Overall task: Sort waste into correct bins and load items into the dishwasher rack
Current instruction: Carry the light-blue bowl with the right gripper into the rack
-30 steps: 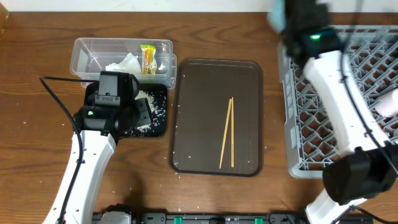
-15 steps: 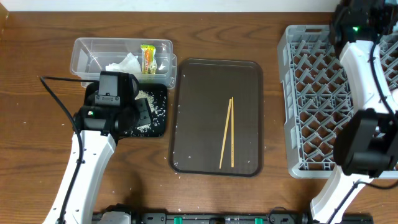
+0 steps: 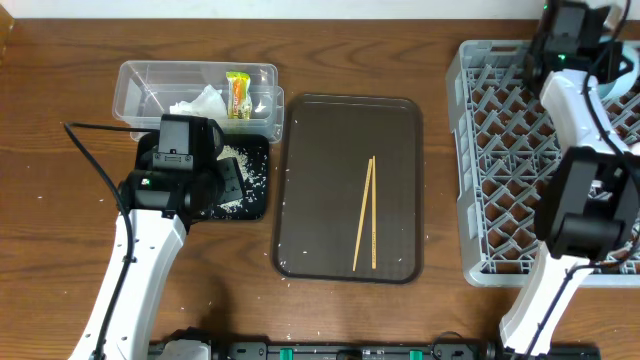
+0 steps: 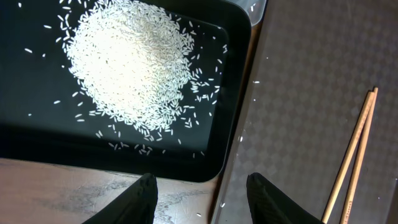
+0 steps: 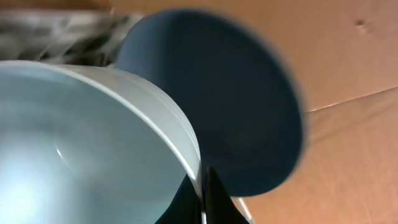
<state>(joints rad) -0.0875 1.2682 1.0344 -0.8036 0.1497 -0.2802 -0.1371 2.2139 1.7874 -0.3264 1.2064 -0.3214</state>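
Note:
My left gripper (image 4: 202, 186) is open and empty, well above the table at the near edge of the shallow black tray (image 4: 224, 143), which holds a heap of white rice (image 4: 130, 62). The clear tub (image 3: 150, 85) holds the crumpled tissue (image 3: 200, 103) and the snack wrapper (image 3: 238, 95). The wooden chopsticks (image 3: 365, 213) lie on the brown serving tray (image 3: 320, 150). My right gripper (image 5: 202, 186) is shut on the rim of the light blue bowl (image 5: 93, 137), at the far right corner of the grey rack (image 3: 500, 150). The dark blue plate (image 5: 236, 106) is behind the bowl. The cups are out of view.
Loose rice grains lie scattered on the wood around the black tray. The chopsticks also show at the right of the left wrist view (image 4: 357, 155). The right arm (image 3: 575, 110) stretches over the rack's right side. A brown cardboard surface (image 5: 348, 56) stands behind the plate.
The right arm has swung from over the rack's left edge to its far right corner. The left arm and the things on the left have not moved.

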